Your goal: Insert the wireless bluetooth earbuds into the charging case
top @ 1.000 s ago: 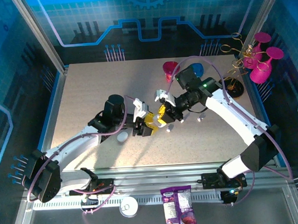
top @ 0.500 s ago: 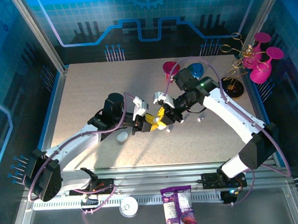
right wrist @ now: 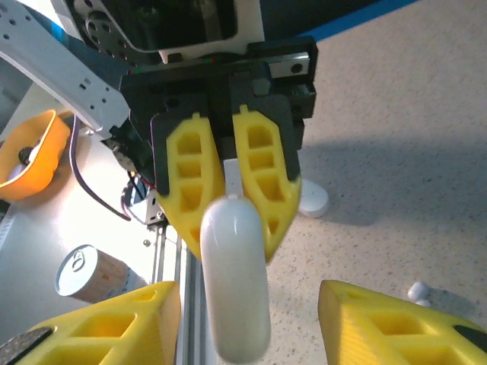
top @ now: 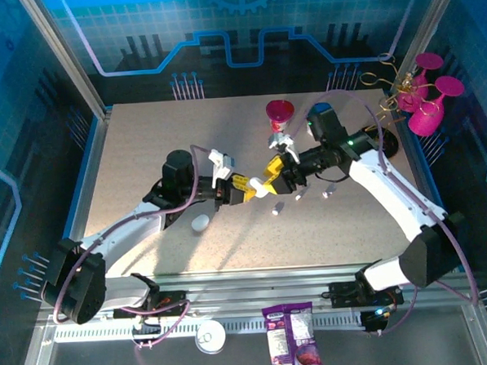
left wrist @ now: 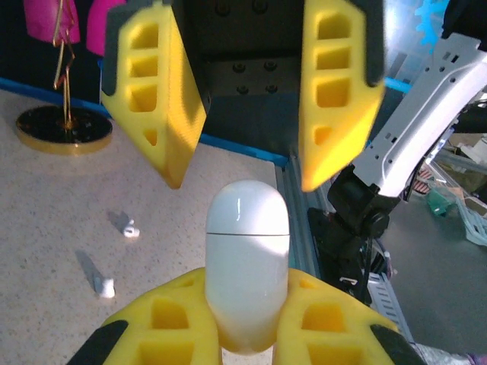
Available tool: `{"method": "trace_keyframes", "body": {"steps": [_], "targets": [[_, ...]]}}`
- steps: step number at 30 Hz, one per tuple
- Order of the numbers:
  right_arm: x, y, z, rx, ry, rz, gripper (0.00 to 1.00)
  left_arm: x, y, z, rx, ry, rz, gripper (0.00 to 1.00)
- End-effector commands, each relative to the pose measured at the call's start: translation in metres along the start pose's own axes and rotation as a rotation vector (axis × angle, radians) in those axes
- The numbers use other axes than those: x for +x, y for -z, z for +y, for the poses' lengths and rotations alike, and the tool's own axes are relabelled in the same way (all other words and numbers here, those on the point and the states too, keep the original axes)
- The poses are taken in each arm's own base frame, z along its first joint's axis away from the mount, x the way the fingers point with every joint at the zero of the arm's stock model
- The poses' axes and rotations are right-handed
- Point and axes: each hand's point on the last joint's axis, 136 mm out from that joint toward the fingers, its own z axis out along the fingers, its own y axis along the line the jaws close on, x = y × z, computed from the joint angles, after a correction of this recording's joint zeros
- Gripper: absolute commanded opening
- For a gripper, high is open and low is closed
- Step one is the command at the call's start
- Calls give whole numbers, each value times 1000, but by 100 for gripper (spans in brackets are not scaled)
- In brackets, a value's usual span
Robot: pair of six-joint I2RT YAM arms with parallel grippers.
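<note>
**Speckled table, one case held between two grippers**

Blue printed walls close in the speckled table (top: pixel 144 155), and at its middle we see both arms meeting nose to nose above the surface. Our left gripper (top: pixel 242 188) is clamped tight on the lower end of a white, pebble-shaped charging case (top: pixel 259 191), which points to the right. In the left wrist view the charging case (left wrist: pixel 247 258) stands out from the yellow fingers (left wrist: pixel 163 334) with its lid seam closed. Our right gripper (top: pixel 271 178) faces it with jaws spread wide. In the right wrist view its fingers (right wrist: pixel 114 323) stand on either side of the case (right wrist: pixel 234 274), apart from it and gripping nothing.

We find the earbuds (top: pixel 275 211) lying loose on the table, just near and right of the grippers, none of them in the case. Two show as small white pieces (left wrist: pixel 105 287) in the left wrist view. A second white case (top: pixel 200 222) lies on the table beside the left arm. Pink goblets (top: pixel 425 99) and a gold wire stand (top: pixel 380 138) sit at the far right. A snack packet (top: pixel 291 343) and a can (top: pixel 209 338) lie on the near ledge.
</note>
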Motion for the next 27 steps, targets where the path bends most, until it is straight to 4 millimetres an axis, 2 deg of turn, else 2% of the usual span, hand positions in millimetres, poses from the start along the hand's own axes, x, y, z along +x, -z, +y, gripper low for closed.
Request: {"method": "trace_keyframes", "body": {"steps": [1, 10, 15, 17, 20, 22, 24, 25, 27], "targets": [[-29, 14, 11, -56, 35, -175, 51, -20, 3, -8, 33, -57, -78, 3], [-22, 3, 8, -103, 22, -175, 50, -34, 6, -6, 1, -75, -133, 2], [-19, -3, 12, -128, 35, -158, 39, -39, 7, -2, -28, -79, -159, 2], [-17, -6, 14, -137, 38, -148, 30, -40, 7, -1, -38, -74, -166, 2], [-15, -9, 15, -147, 34, -140, 26, -41, 7, 3, -54, -63, -173, 2], [-15, -9, 15, -146, 36, -137, 17, -41, 7, 3, -53, -62, -174, 2], [-16, -9, 15, -140, 42, -131, 4, -40, 7, 2, -52, -63, -171, 4], [-16, -9, 16, -137, 46, -128, 0, -39, 8, 2, -52, -64, -170, 6], [-15, -8, 15, -114, 54, -108, 0, -36, 7, 1, -52, -58, -155, 20]]}}
